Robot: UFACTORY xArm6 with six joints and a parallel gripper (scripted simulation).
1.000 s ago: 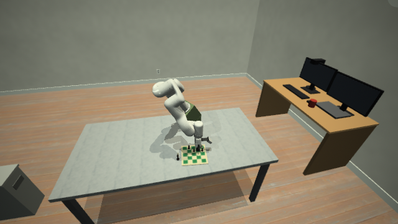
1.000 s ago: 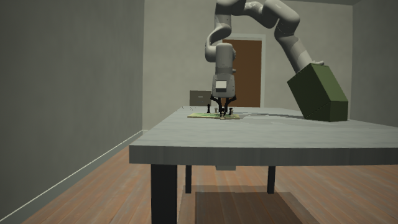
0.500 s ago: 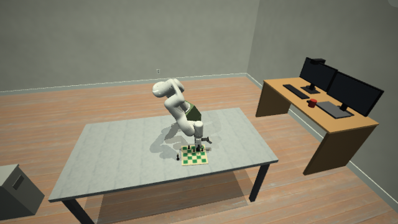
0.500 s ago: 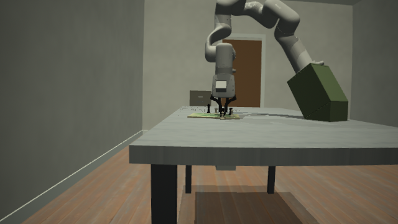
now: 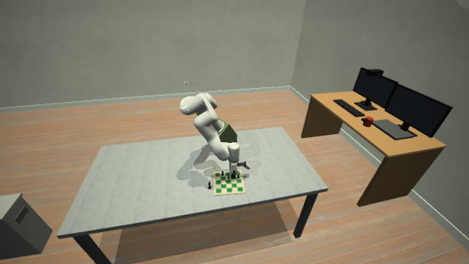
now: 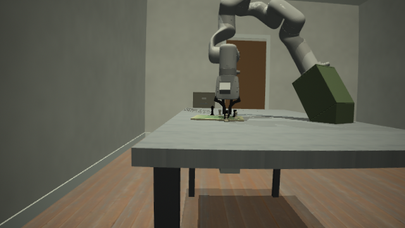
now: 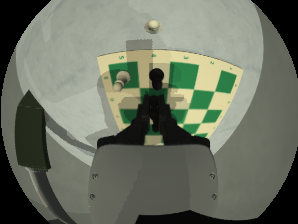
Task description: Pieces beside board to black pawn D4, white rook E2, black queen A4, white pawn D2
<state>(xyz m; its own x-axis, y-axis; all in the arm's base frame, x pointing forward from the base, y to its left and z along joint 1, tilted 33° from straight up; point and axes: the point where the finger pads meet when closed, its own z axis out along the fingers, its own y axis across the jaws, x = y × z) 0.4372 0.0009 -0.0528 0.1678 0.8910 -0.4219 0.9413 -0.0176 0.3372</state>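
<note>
The small green and cream chessboard (image 5: 229, 183) lies on the grey table under my arm. My gripper (image 5: 233, 175) stands upright over the board's far part, shut on a black piece with a round head, which looks like the black pawn (image 7: 156, 79). In the side view the gripper (image 6: 226, 114) is low over the board. A taller black piece, probably the black queen (image 5: 209, 185), stands on the table just left of the board. A small white piece (image 7: 153, 26) stands off the board beyond its right edge. Another white piece (image 7: 120, 83) is on the board's far right part. The square under the gripper is hidden.
A few other black pieces (image 5: 238, 176) stand on the board close to the gripper. My dark green base block (image 6: 323, 95) sits on the table behind. A desk with monitors (image 5: 385, 121) stands far right, a grey box (image 5: 18, 227) on the floor at left.
</note>
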